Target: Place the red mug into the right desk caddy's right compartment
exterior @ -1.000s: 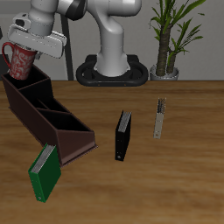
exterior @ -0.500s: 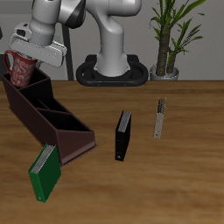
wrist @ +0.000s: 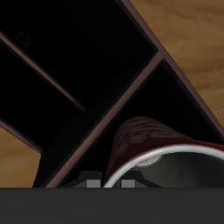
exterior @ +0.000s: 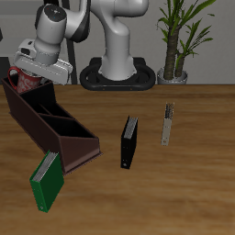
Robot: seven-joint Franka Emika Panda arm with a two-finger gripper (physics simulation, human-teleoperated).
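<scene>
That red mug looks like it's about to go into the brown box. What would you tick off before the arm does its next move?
1. Red mug held by the end effector: ok.
2. Mug over the right compartment, the back end of the right desk caddy: ok.
3. Mug bottom resting on the compartment floor: cannot tell, hidden by the walls.
4. Mug clear of the inner divider: cannot tell, it sits close in the wrist view.
5. Green book beside the caddy's low end, away from the mug: ok.
</scene>
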